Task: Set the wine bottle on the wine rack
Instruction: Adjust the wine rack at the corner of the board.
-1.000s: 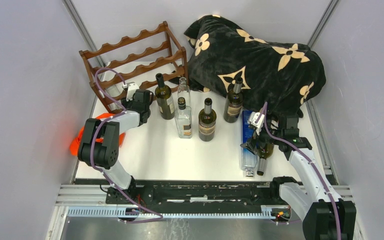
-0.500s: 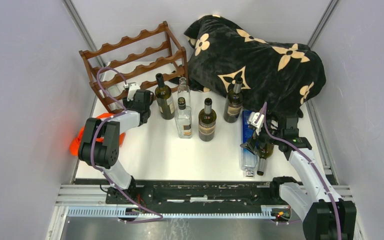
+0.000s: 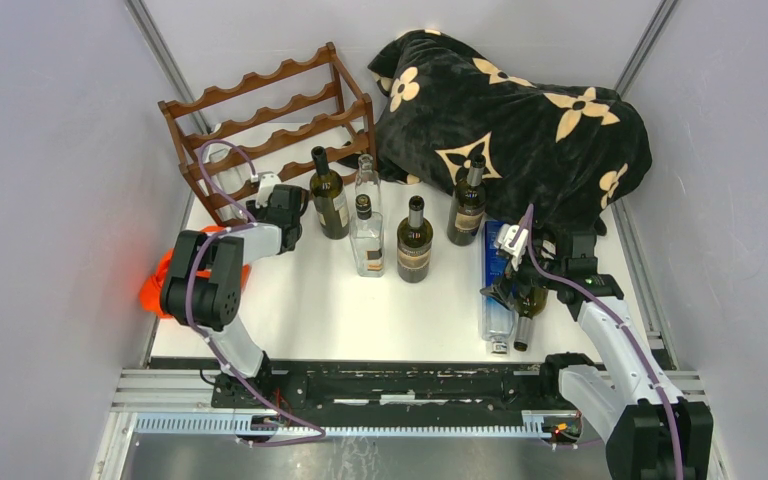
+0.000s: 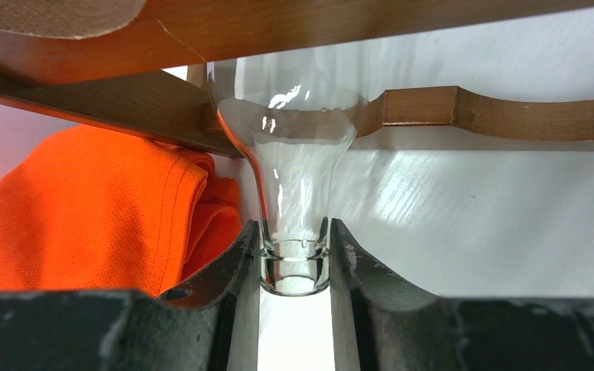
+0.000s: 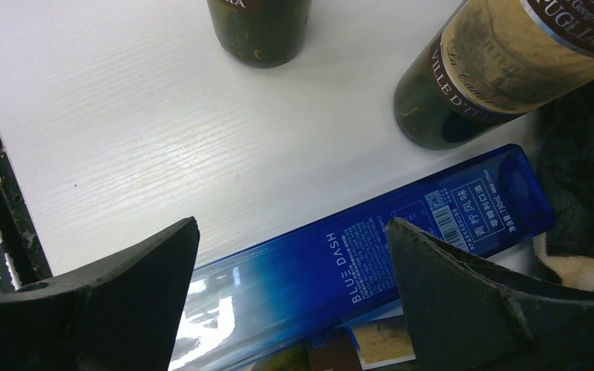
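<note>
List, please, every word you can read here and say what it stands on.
"BLUE DASH": side of the blue bottle.
"PUGLIA" and "VILLE D'", cut off: tan label of the dark bottle.
Characters beside the barcode: "青柠风味" and "零糖利口酒"; the finest print is too small.
Labels on the standing bottles, top view: blurred.

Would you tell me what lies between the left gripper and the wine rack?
A clear glass bottle: the left gripper clamps its neck, and its shoulder sits at the wine rack. The left wrist view shows it.
</note>
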### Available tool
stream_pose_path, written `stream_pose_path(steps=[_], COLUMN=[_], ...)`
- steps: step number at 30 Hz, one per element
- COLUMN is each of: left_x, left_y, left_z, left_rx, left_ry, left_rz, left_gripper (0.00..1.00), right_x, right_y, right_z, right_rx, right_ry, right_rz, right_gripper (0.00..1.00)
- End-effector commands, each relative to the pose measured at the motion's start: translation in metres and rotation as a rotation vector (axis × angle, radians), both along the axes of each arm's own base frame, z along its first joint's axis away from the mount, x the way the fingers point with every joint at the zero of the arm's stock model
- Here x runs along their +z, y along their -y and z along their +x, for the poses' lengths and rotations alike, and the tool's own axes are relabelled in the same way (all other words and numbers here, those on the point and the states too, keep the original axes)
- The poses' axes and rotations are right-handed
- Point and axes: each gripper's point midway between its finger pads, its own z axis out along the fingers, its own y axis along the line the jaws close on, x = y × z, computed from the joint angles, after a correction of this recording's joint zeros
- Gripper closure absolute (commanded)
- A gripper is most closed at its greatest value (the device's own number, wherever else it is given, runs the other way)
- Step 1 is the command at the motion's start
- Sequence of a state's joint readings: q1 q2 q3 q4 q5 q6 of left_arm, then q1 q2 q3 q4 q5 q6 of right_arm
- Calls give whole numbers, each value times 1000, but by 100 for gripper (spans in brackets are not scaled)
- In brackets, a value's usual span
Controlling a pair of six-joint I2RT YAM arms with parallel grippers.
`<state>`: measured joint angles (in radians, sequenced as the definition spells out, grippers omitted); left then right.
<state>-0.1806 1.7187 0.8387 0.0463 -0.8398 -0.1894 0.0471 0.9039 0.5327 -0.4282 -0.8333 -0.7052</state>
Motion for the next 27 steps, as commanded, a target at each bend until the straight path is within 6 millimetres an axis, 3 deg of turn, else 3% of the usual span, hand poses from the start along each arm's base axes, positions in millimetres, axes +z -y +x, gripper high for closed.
stream_pose_path(steps=[1, 17, 27], left_x=[-11, 8, 3], left_y=[0, -11, -23], left_z=[-1, 20, 27], left_rx=[-6, 4, 6], left_ry=[-40, -2, -30], left_rz=[-1, 12, 24], left_gripper=[98, 98, 98], right_x=[17, 15, 14], right_y=[-3, -3, -3], right_z=[6, 6, 6], right_rx=[23, 23, 24], right_ry=[66, 63, 61], right_rz=[2, -4, -6], right_gripper=[2, 2, 2])
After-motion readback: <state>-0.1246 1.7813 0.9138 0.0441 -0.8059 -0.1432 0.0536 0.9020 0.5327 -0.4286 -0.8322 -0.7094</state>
